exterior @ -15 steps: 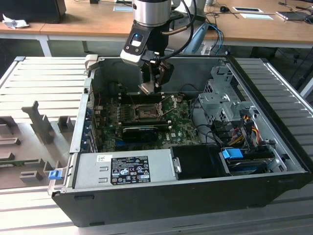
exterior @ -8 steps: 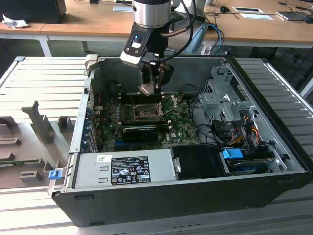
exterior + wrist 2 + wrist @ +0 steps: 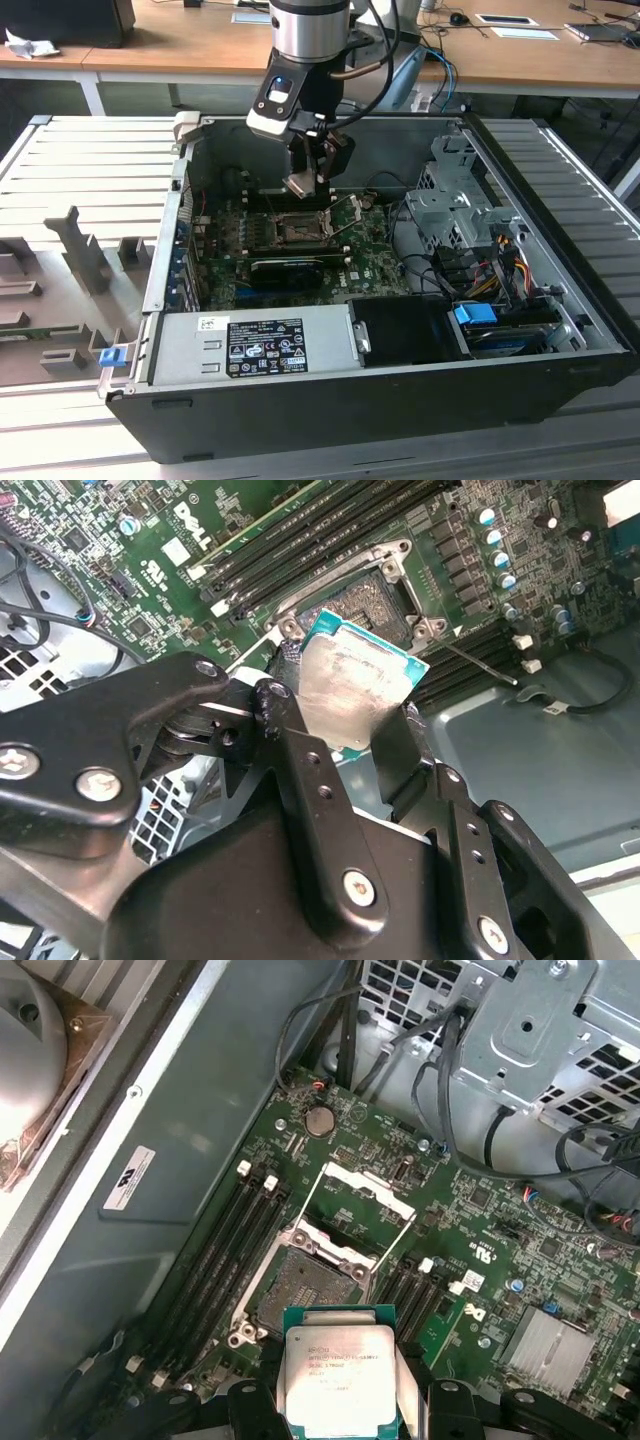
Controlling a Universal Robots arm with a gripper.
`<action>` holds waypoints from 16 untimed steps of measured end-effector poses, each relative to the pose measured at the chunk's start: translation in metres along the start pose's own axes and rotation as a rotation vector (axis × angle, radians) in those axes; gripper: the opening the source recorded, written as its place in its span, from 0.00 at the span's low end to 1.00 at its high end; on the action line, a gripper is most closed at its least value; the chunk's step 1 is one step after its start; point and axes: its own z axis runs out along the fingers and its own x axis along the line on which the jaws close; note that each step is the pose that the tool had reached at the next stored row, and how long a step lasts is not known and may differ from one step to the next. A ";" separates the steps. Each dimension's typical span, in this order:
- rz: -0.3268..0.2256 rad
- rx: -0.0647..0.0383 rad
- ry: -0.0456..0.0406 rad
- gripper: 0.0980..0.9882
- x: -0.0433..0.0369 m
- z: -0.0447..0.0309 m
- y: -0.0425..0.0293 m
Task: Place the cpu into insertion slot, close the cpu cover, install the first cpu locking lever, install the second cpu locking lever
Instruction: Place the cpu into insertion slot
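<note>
The tool (image 3: 305, 182) grips the cpu (image 3: 335, 1375) by two opposite edges, its fingers closed only to the chip's width. The square chip hangs tilted above the insertion slot (image 3: 300, 1290), apart from it, with its metal face towards both wrist cameras. The slot lies bare in the green motherboard (image 3: 470, 1230) inside the open computer case (image 3: 400, 400), and the cpu cover (image 3: 368, 1188) is swung up. In the second wrist view the chip hides part of the slot.

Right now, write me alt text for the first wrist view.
The claw grips the cpu by its edges, printed face toward the camera, above a green motherboard. On the board the insertion slot lies empty, its cpu cover swung open.
</note>
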 end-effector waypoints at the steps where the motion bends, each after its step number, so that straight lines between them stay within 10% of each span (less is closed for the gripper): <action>1: 0.000 0.000 0.0000 0.48 0.0000 0.0005 0.0000; 16: 0.095 -0.001 -0.0079 0.48 -0.0001 0.0113 -0.0009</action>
